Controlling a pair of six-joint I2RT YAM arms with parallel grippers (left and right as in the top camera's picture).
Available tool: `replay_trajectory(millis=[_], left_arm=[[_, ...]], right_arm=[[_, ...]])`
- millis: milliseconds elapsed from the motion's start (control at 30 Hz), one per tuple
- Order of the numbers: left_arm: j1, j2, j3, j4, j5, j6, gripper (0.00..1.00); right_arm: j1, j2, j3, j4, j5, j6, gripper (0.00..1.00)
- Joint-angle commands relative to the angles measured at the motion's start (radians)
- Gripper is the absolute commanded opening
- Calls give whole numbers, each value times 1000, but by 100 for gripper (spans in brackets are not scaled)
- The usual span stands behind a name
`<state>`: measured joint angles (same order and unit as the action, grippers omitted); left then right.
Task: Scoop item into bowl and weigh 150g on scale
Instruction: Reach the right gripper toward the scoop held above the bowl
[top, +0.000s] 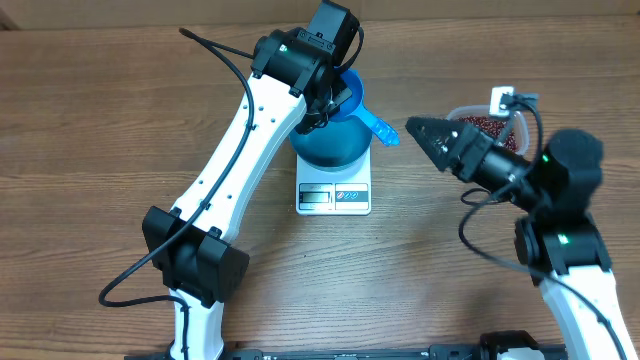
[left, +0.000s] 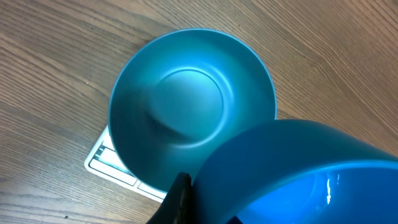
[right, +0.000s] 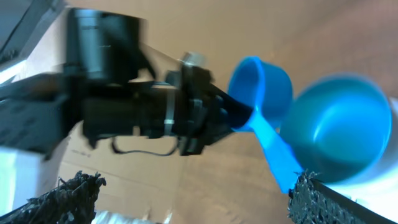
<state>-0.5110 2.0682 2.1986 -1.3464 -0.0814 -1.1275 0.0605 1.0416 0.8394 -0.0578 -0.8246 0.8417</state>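
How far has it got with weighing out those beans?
Done: the teal bowl sits on the scale. In hand: the left tool holds the blue scoop above it. Left: the bowl looks empty, and the beans are in the tub, so all the scooping and weighing.

Scale (top: 334, 197) mostly hidden beneath bowl (top: 335, 150)
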Motion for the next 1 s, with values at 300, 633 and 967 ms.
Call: replay_trajectory(millis=[300,633,967], left_arm=[[-13,-13,-4,17,49,-143,4],[-35,-13,-4,-26,130,-422,4],[-101,-13,-4,-35,153,-478,4]], right_arm=[[1,181,19,58,-86,127,100],[1,181,18,65,-81,127,100],[1,181,18,64,-55,127,53]])
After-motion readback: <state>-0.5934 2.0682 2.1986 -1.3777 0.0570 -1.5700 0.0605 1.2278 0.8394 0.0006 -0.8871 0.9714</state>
